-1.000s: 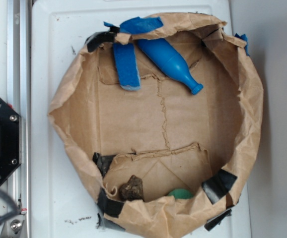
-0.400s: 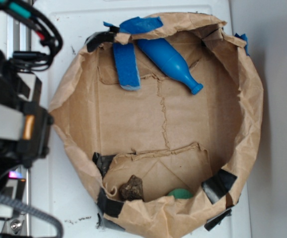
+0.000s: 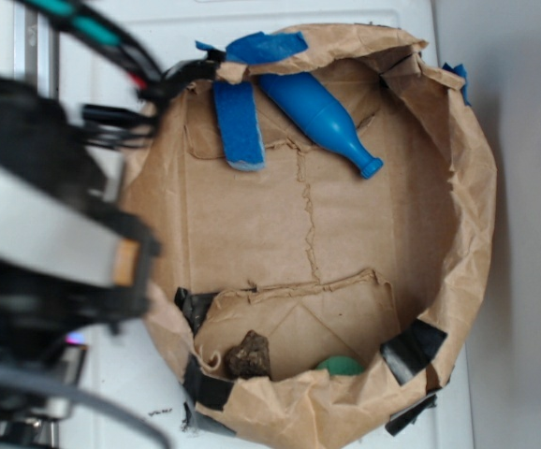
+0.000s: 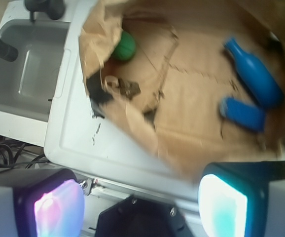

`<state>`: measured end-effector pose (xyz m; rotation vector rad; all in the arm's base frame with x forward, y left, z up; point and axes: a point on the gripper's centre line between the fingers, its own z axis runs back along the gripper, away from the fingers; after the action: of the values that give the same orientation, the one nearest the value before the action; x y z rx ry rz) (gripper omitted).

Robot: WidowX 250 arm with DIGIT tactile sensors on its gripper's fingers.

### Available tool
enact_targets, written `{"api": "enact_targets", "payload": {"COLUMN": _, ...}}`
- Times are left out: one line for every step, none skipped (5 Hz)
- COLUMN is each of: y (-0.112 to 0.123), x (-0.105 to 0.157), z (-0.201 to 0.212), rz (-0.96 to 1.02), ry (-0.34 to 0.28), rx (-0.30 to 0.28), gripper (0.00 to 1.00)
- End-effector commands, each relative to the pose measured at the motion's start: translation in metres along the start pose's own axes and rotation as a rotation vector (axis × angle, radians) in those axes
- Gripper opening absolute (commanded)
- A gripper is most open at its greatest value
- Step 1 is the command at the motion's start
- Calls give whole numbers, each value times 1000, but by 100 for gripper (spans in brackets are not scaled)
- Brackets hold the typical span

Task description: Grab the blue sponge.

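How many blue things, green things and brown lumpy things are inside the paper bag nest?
Blue: 2, the blue sponge and the blue bottle
Green: 1, a green ball
Brown: 1, a dark brown lump
Total: 4

Blue bottle [image 3: 323, 118], green ball [image 4: 125, 47]

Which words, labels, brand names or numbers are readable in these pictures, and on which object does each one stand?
None can be read in either view.
The blue sponge, the blue bottle and the brown paper bag show no print.
The blue tape and black tape are plain.
The gripper shows only glowing pads, no writing.
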<state>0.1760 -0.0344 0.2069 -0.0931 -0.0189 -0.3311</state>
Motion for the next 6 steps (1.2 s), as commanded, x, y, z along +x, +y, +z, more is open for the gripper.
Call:
{"api": "enact_targets", "payload": {"y": 23, "x": 31, "z": 8, "rz": -241, "ry": -48, "rx": -6, "gripper": 100}}
{"api": "enact_targets", "payload": {"y": 45, "x": 44, "z": -16, "rz": -321, "ry": -66, "rx": -19, "gripper": 100}}
{"api": "enact_targets", "payload": {"y": 61, "x": 56, "z": -34, "rz": -405, "ry": -111, "rx": 11, "gripper": 100}}
{"api": "enact_targets", "payload": {"y": 70, "x": 57, "z": -54, "rz": -437, "ry": -141, "rx": 4, "gripper": 100}}
{"api": "enact_targets", "payload": {"y": 80, "x": 53, "z": -82, "rz": -469, "ry": -103, "rx": 32, "gripper": 100}}
{"api": "enact_targets", "payload": {"y": 92, "x": 52, "z": -93, "rz": -443, "ry": -48, "rx": 63, "gripper": 100}}
